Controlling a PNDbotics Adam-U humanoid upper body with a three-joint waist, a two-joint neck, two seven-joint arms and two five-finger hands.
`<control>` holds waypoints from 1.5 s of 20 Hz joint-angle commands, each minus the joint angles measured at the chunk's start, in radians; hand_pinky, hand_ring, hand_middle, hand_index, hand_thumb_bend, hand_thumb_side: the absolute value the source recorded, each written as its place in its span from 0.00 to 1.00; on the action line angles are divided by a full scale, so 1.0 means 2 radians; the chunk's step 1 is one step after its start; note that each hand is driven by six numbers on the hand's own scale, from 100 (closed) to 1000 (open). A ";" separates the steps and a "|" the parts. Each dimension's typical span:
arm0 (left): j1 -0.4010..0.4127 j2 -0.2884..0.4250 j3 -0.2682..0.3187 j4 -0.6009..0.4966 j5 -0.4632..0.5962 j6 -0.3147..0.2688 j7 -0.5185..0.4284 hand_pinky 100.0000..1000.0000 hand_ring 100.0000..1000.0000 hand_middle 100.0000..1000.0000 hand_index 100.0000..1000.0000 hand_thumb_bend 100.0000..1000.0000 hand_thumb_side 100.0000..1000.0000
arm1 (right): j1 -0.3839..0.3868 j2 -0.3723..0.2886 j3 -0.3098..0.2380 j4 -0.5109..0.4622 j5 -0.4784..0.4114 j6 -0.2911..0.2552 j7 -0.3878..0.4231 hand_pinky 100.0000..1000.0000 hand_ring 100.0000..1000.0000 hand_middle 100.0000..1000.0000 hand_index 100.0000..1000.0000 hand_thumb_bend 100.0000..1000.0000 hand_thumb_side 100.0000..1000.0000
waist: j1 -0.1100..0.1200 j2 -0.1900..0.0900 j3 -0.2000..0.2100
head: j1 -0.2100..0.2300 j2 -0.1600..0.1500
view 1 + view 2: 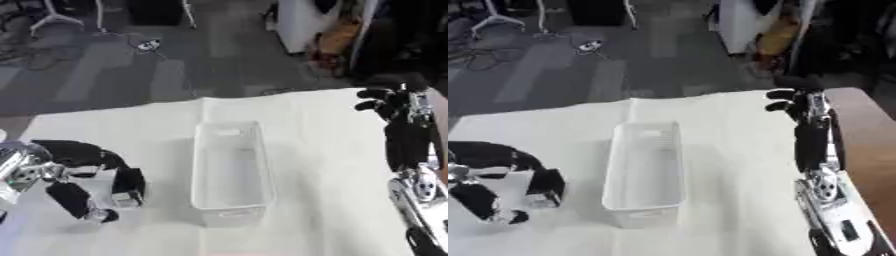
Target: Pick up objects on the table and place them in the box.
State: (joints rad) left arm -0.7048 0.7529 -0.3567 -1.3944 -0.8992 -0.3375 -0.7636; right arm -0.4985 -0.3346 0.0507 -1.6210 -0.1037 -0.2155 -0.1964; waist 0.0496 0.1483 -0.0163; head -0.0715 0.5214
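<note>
Box (229, 172) sits empty mid-table; at its 9 o'clock the left hand (87, 182) reaches, open, for a small black block, while at 2 o'clock the right hand (794, 102) curls empty, so a pick comes next.

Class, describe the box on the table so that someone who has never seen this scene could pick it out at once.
Start from the table covered with a white cloth. Near its middle, between the left hand and the right hand, stands the box, long and narrow, its long side running away from the robot. It is the only container there: white, open-topped, with nothing visible inside.
</note>
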 commanded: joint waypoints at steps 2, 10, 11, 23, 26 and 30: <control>-0.010 0.016 0.008 -0.002 -0.018 -0.078 -0.072 1.00 0.87 0.97 1.00 0.21 0.61 | -0.004 -0.006 -0.002 -0.004 -0.003 0.000 0.002 0.49 0.58 0.62 0.68 0.11 1.00 | -0.001 -0.007 -0.001 | 0.002 -0.006; -0.017 0.012 0.000 0.018 -0.027 -0.089 -0.072 1.00 0.88 0.97 1.00 0.23 0.63 | -0.005 -0.005 -0.002 -0.004 -0.003 0.000 0.003 0.50 0.58 0.62 0.68 0.11 1.00 | 0.000 -0.006 -0.002 | 0.004 -0.006; -0.018 0.011 -0.001 0.021 -0.029 -0.090 -0.072 1.00 0.88 0.97 1.00 0.23 0.63 | -0.005 -0.005 -0.002 -0.004 -0.003 0.000 0.003 0.50 0.58 0.62 0.68 0.11 1.00 | 0.000 -0.006 -0.002 | 0.004 -0.006; -0.047 -0.021 0.009 0.047 -0.048 -0.088 -0.064 1.00 0.86 0.95 1.00 0.39 0.74 | -0.008 -0.003 -0.001 -0.005 -0.003 0.001 0.004 0.50 0.58 0.62 0.68 0.11 1.00 | 0.004 0.000 -0.011 | 0.008 -0.008; -0.052 -0.026 0.008 0.060 -0.058 -0.089 -0.061 1.00 0.86 0.94 1.00 0.39 0.72 | -0.008 -0.002 -0.001 -0.005 -0.003 0.001 0.004 0.50 0.58 0.62 0.68 0.11 1.00 | 0.005 0.001 -0.014 | 0.011 -0.007; -0.054 -0.029 0.007 0.079 -0.072 -0.095 -0.062 1.00 0.84 0.93 1.00 0.37 0.70 | -0.010 -0.002 -0.001 -0.006 -0.002 0.001 0.004 0.50 0.58 0.62 0.68 0.11 1.00 | 0.007 0.003 -0.017 | 0.011 -0.007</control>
State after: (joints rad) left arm -0.7896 0.6777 -0.3582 -1.2391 -1.0308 -0.3676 -0.7336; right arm -0.4994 -0.3309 0.0532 -1.6210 -0.1074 -0.2122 -0.1924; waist 0.0653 0.1675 -0.0486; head -0.0604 0.5202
